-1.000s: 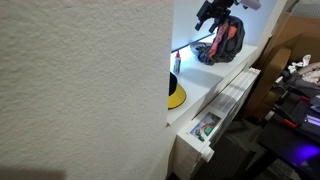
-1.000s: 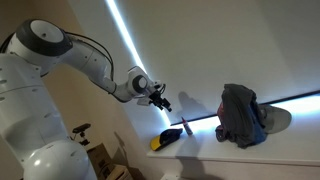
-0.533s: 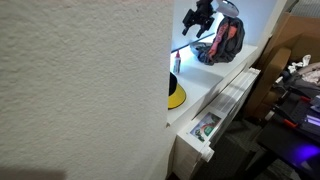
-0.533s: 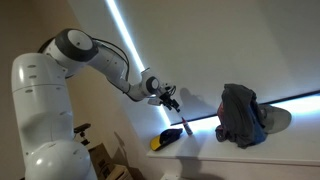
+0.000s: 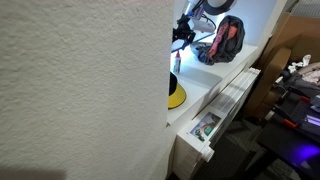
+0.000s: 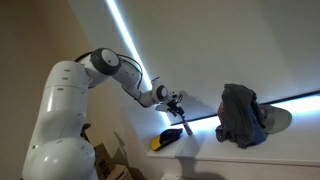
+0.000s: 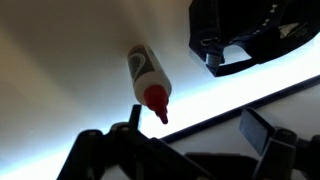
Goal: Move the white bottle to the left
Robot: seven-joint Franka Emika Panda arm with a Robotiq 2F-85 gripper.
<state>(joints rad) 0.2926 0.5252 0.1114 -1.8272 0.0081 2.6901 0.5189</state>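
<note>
Item 1, white bottle (image 5: 177, 62): small and slim, pale body with a red cap. It stands on the white counter (image 5: 222, 72) close to the edge of a textured wall (image 5: 80, 90). In the wrist view the bottle (image 7: 145, 74) shows its red cap toward the camera, at about 11 o'clock from the claw's gap.

Item 2, claw (image 5: 183, 32): it hangs in the air at 12 o'clock above the bottle, not touching it. In the wrist view the claw (image 7: 190, 125) has its two fingers (image 7: 126, 138) spread wide with nothing between them.

Item 3, red-and-black bag (image 5: 224, 40): it slumps on the counter at about 2 o'clock from the bottle, well apart from it. It is seen in both exterior views (image 6: 243, 115).

Item 4, black cap with a yellow brim (image 5: 176, 97): it lies at 6 o'clock from the bottle, partly hidden by the wall edge.

Item 5, radiator (image 5: 210, 124): it stands below the counter's front, with a flat colourful picture on its top.

Item 6, white robot arm (image 6: 105, 70): it reaches in from 9 o'clock toward the claw (image 6: 178, 103).
</note>
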